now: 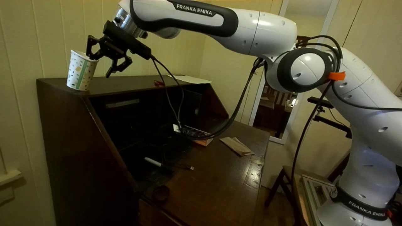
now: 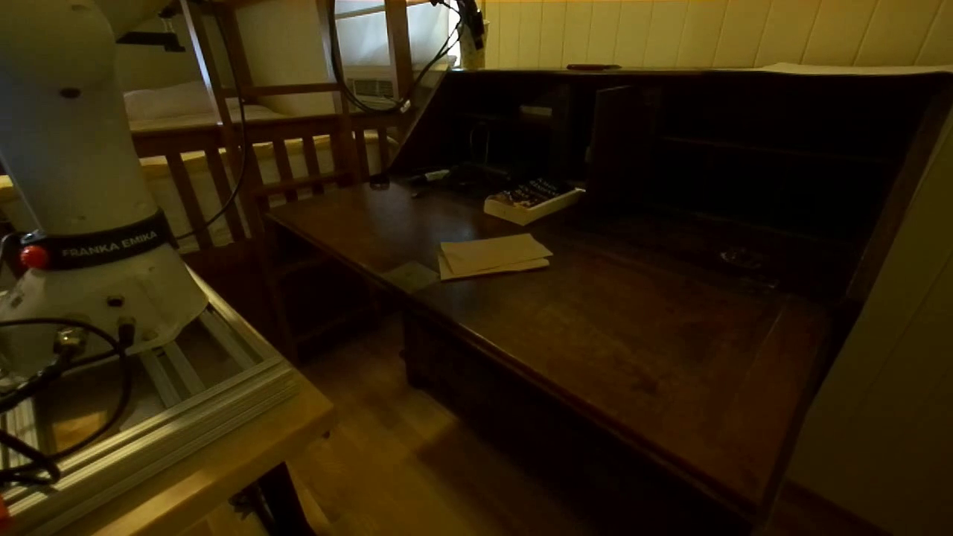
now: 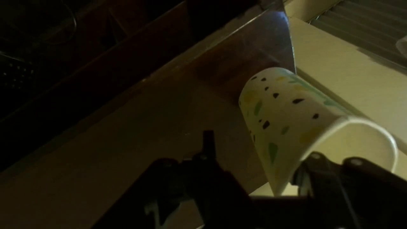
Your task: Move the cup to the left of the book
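The cup [image 1: 81, 71], cream-white with dark and green specks, stands on the left end of the desk's top shelf. My gripper [image 1: 100, 67] is over its rim with the jaws apart. In the wrist view one finger [image 3: 321, 178] overlaps the mouth of the cup [image 3: 286, 114], and the opposite finger [image 3: 209, 143] stays outside, apart from the wall. The near cup wall lies between them, and no firm contact shows. Down on the writing surface, the book [image 2: 532, 199] lies flat, a thick paperback with a dark printed cover, also seen as the book [image 1: 201, 135] in an exterior view.
Folded tan paper [image 2: 495, 255] lies near the front edge of the desk [image 2: 633, 357]. On the top shelf are a white sheet [image 1: 191, 79] and a small red item [image 1: 159, 83]. A white marker [image 1: 153, 162] and cables lie by the cubbyholes. A wall stands behind the cup.
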Robot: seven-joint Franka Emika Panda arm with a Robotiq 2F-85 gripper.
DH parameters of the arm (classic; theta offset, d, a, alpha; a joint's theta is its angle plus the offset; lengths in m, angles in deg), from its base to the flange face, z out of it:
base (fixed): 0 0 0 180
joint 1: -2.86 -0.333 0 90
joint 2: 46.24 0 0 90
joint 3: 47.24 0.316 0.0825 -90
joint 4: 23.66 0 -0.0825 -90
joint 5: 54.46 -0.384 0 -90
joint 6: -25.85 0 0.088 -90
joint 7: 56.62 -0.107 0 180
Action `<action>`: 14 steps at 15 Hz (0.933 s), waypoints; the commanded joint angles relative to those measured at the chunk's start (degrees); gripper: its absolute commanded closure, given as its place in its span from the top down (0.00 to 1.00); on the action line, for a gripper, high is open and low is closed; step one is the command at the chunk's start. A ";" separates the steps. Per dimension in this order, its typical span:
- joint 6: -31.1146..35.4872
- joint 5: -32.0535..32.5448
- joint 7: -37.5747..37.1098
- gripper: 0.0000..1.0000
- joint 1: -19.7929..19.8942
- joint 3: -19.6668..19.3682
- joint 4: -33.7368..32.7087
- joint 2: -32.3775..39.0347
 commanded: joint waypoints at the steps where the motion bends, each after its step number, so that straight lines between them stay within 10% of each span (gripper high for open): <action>1: -2.14 -1.23 1.08 0.23 0.45 0.97 -3.94 1.78; 4: -3.17 -1.15 0.96 0.04 0.49 0.91 -4.03 1.68; 14: -6.73 -0.82 -0.05 0.03 0.27 0.53 -4.69 1.48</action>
